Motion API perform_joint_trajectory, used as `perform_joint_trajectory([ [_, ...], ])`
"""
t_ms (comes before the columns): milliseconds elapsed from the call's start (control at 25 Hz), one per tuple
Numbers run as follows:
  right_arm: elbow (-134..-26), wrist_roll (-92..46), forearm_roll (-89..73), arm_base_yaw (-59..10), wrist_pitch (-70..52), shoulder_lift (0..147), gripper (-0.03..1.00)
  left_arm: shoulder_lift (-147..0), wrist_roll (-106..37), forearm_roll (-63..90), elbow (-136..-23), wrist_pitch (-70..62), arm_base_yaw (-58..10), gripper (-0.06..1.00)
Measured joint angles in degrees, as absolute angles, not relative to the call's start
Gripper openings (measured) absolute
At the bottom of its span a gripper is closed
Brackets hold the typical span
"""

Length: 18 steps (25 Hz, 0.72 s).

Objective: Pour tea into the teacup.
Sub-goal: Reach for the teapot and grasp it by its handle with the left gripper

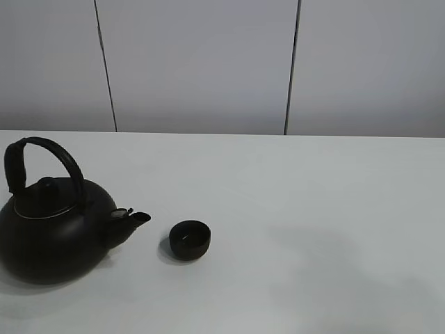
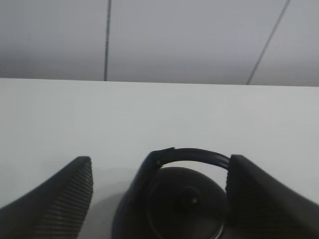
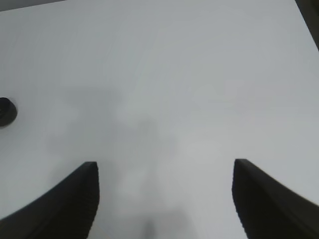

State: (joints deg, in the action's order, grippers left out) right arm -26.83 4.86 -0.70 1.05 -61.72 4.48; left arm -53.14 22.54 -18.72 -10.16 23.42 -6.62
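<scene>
White matte surface [image 1: 313, 209] across the whole foreground, backed by pale grey wall panels [image 1: 201, 62] split by two thin dark seams.

At the near left of the exterior view, a big round black kettle [image 1: 49, 236] with an arched handle [image 1: 15, 167], a knobbed lid and a short spout [image 1: 135, 219]. Upright, spout aimed to the right. Just beside that spout but apart from it, a small, low, matte-black handleless teacup [image 1: 190, 239]. Upright on the bare surface, left of centre, mouth up (inside dark with a faint glint, contents impossible to tell). Both free-standing.

From the left wrist camera: left pincer [image 2: 159, 169] spread wide, ribbed black fingers [image 2: 65, 199] well apart, clamped on nothing. Kettle handle and lid knob in sight between the two fingers, with the pincer still short of them. One finger overlapping the end of the handle in that view, but not touching it.

From the right wrist camera: right pincer [image 3: 165, 167] likewise apart and holding nothing, with only bare white surface and a soft grey shadow between its fingers. At the edge of that view, a dark rounded shape [image 3: 6, 110] cut off by the frame (too little shown to name).
</scene>
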Motion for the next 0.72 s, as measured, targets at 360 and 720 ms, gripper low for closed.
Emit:
perform_joint_trajectory([
  [360, -26.83, 4.86, -0.70, 1.05, -61.72, 4.48, 0.52, -77.06, 24.48, -29.15, -10.16, 47.92, -4.41, 0.54],
  [720, -26.83, 4.86, -0.70, 1.05, -61.72, 4.48, 0.52, -82.30, 17.81, -34.21, -10.34, 55.01, 4.43, 0.52],
])
